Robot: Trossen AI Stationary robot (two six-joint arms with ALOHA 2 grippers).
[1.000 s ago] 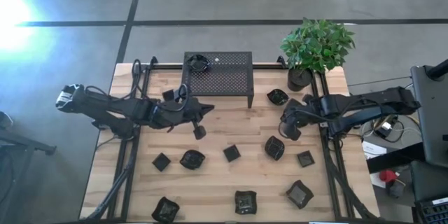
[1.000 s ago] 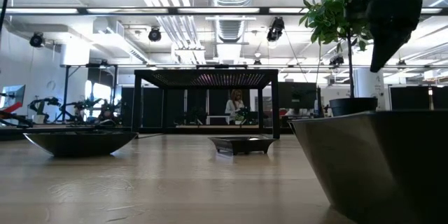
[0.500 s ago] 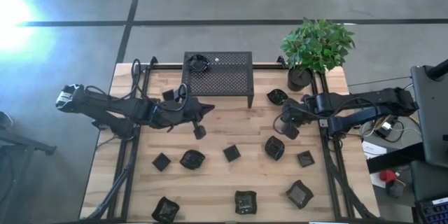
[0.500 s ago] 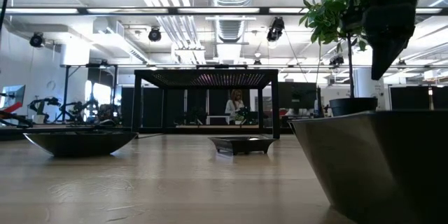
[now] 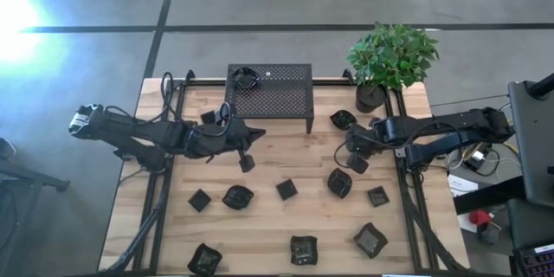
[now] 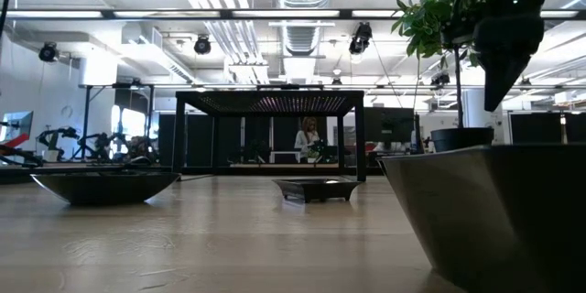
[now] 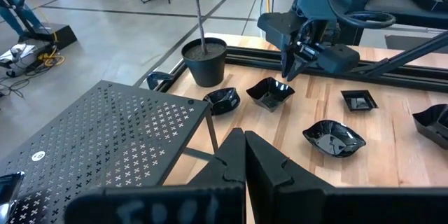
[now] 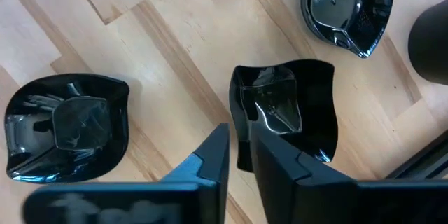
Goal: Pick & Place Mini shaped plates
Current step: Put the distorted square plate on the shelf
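Several tiny dark plates lie scattered on the wooden table (image 5: 286,151); one more sits on the black perforated rack (image 5: 275,93) at its far left corner (image 5: 246,76). My right gripper (image 8: 240,155) hangs over a squarish plate (image 8: 287,108), (image 7: 269,94), fingers pointing down, open by a narrow gap above the plate's rim. In the left wrist view it (image 7: 287,73) stands just clear above that plate. My left gripper (image 5: 258,133) is shut and empty, held level near the rack's near left leg, with a small plate (image 5: 247,163) on the table below it.
A potted plant (image 5: 370,95) stands at the far right corner, close behind my right gripper, with another plate (image 5: 343,119) beside it. More plates lie toward the near edge (image 5: 303,248), (image 5: 370,239), (image 5: 205,260). One plate (image 6: 494,211) sits right at the low camera.
My right gripper has come down a little, settling over the squarish plate. The left arm and the plates have kept still.
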